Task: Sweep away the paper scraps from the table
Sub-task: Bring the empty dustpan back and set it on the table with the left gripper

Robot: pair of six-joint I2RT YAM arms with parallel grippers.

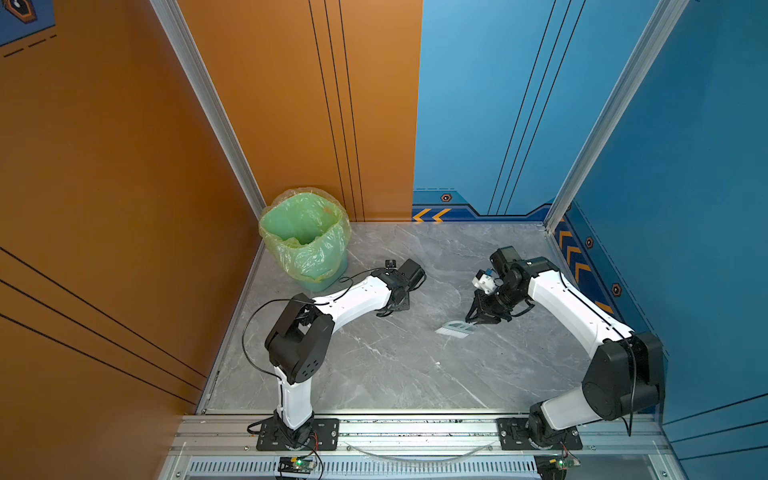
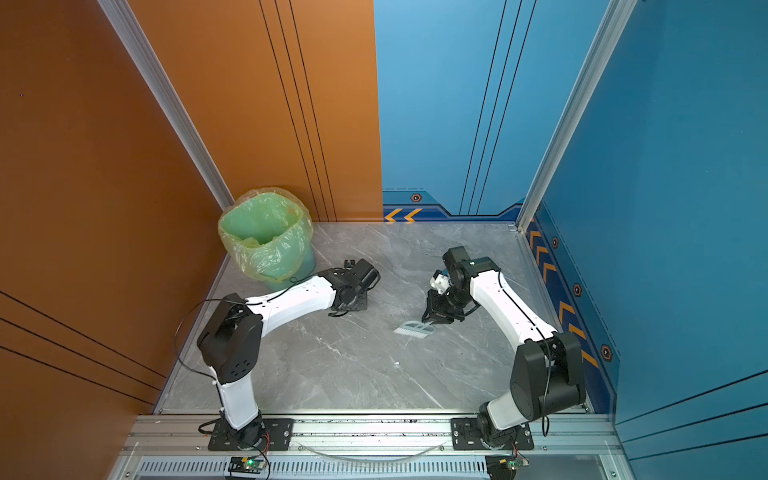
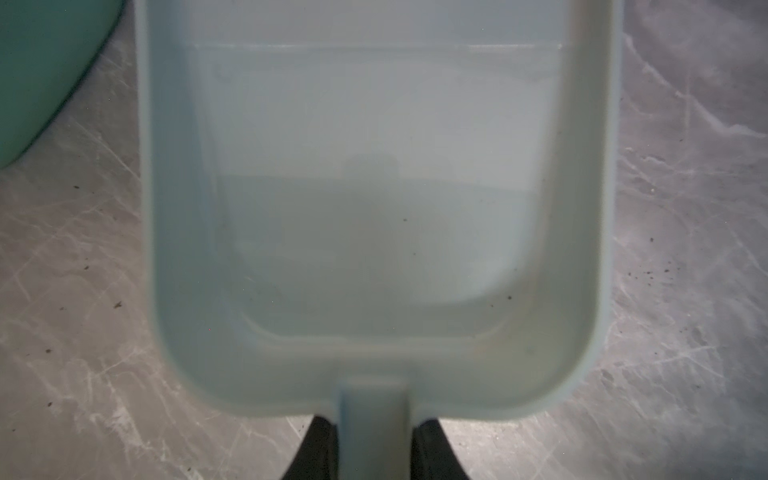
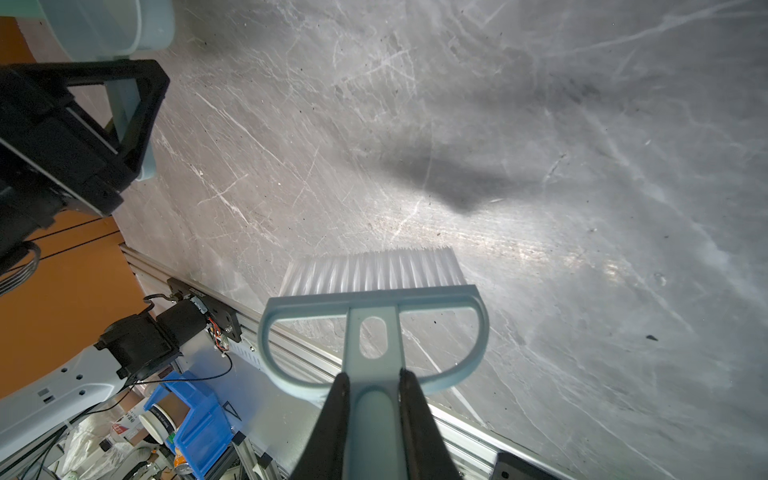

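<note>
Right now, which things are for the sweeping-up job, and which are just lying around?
For the job: brush, dustpan, bin with green bag, table. No paper scraps show on it, only a tiny white speck.
Just lying about: blue crate and the clutter beside it, beyond the table's edge.

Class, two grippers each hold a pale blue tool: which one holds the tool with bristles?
The right gripper, shut on the hand brush with white bristles; the left gripper holds a bristle-free dustpan.
</note>
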